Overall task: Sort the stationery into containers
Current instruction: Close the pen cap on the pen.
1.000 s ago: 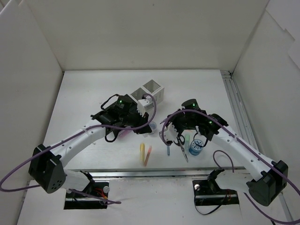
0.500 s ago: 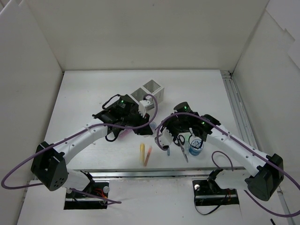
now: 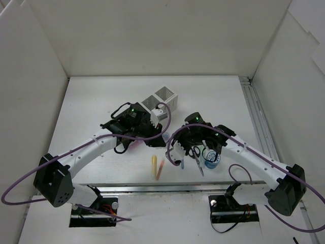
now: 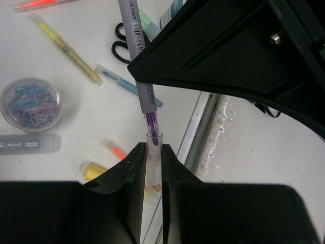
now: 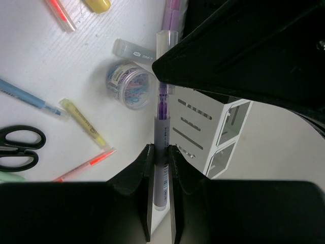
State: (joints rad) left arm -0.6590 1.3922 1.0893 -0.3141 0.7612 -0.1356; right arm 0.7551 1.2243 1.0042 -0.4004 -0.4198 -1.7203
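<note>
My left gripper (image 4: 154,152) is shut on a clear pen cap (image 4: 153,145). My right gripper (image 5: 161,161) is shut on the barrel of a purple pen (image 5: 162,173). The two grippers meet nose to nose above the table, left gripper (image 3: 161,137) and right gripper (image 3: 174,150). The pen's purple tip (image 4: 151,122) sits in the mouth of the cap. On the table lie a yellow marker (image 3: 154,165), an orange pen (image 3: 160,169), a blue pen (image 3: 182,162), scissors (image 3: 197,157) and a blue tub. The white containers (image 3: 163,98) stand behind the left arm.
A round tub of coloured paper clips (image 4: 31,104) and a grey marker (image 4: 28,144) lie under the grippers. A pale green marker (image 3: 202,150) rests beside the scissors. White walls close in the table, with a metal rail (image 3: 256,117) along the right.
My right arm has swung left with the purple pen, bringing its tip up to the cap in my left gripper. The left arm has barely moved.
</note>
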